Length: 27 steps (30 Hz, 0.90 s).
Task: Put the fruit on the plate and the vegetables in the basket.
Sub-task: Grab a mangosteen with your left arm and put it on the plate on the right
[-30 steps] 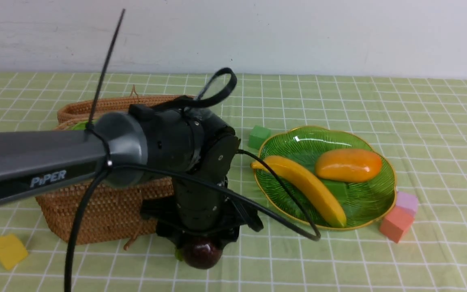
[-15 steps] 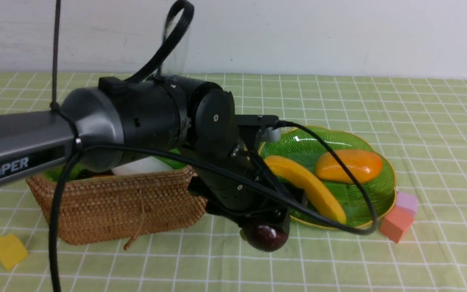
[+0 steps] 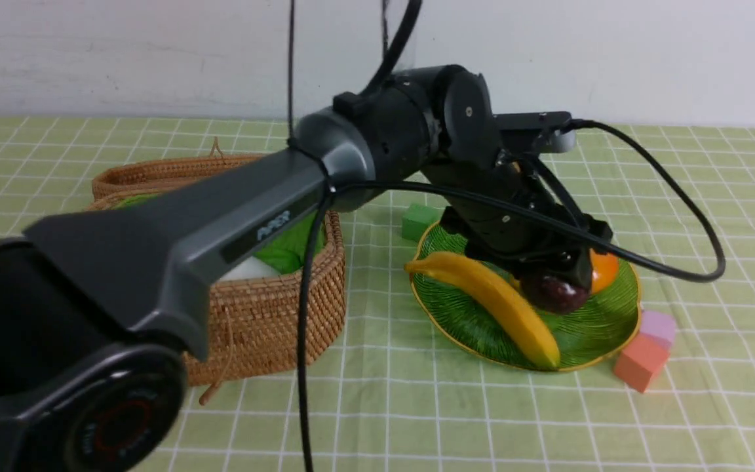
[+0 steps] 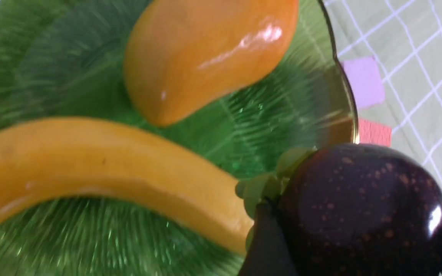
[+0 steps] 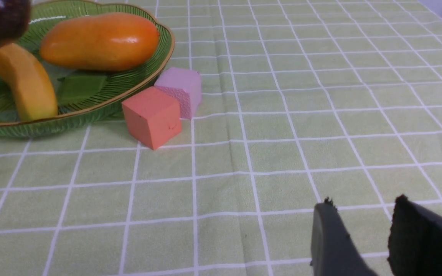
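Observation:
My left gripper (image 3: 556, 283) is shut on the small dark maroon fruit (image 3: 554, 294) and holds it low over the green plate (image 3: 603, 328), between the banana (image 3: 492, 303) and the mango (image 3: 605, 270). In the left wrist view the speckled fruit (image 4: 363, 211) sits between both dark fingers (image 4: 267, 245), above the plate's (image 4: 263, 126) near rim. The wicker basket (image 3: 266, 308) stands to the left, with a white radish (image 3: 250, 269) partly showing under my arm. My right gripper (image 5: 363, 203) hovers open over bare cloth, with nothing between its fingers.
A coral cube (image 3: 639, 362) and a lilac cube (image 3: 658, 326) sit against the plate's right rim. A green cube (image 3: 418, 221) lies behind the plate's left edge. My left arm crosses above the basket and hides much of it.
My left arm has risen and swung right, carrying the maroon fruit from the cloth in front of the basket to above the plate. The right gripper is unchanged.

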Each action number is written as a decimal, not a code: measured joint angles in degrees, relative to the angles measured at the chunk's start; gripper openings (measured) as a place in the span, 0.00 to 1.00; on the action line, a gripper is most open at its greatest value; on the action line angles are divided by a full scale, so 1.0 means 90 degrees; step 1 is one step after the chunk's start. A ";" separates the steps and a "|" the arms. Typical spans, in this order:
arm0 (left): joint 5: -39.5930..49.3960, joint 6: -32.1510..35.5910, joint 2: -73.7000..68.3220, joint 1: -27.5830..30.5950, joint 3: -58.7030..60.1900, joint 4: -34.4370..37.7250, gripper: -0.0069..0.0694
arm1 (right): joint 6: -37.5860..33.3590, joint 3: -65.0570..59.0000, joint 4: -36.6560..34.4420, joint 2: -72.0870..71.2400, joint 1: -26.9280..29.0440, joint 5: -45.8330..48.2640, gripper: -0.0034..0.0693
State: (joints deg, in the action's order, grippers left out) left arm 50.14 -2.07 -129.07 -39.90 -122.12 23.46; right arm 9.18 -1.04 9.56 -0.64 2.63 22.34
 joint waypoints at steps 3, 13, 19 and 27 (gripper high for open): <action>-0.0018 0.0005 -0.0394 -0.0078 -0.0463 0.0022 0.75 | 0.0000 0.0000 0.0000 0.0000 0.0000 0.0000 0.38; -0.0256 0.0018 -0.0637 -0.0226 -0.0609 0.0022 0.84 | 0.0000 0.0000 0.0000 0.0000 0.0000 0.0000 0.38; -0.0052 0.0018 -0.0629 -0.0226 -0.0609 -0.0119 0.96 | 0.0000 0.0000 0.0000 0.0000 0.0000 0.0000 0.38; 0.1179 0.0018 0.0391 0.0023 -0.0609 -0.0846 0.74 | 0.0000 0.0000 0.0000 0.0000 0.0000 0.0000 0.38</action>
State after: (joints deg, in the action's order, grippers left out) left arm 60.75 -1.90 -125.55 -39.70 -127.60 15.84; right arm 9.18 -1.04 9.56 -0.64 2.63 22.34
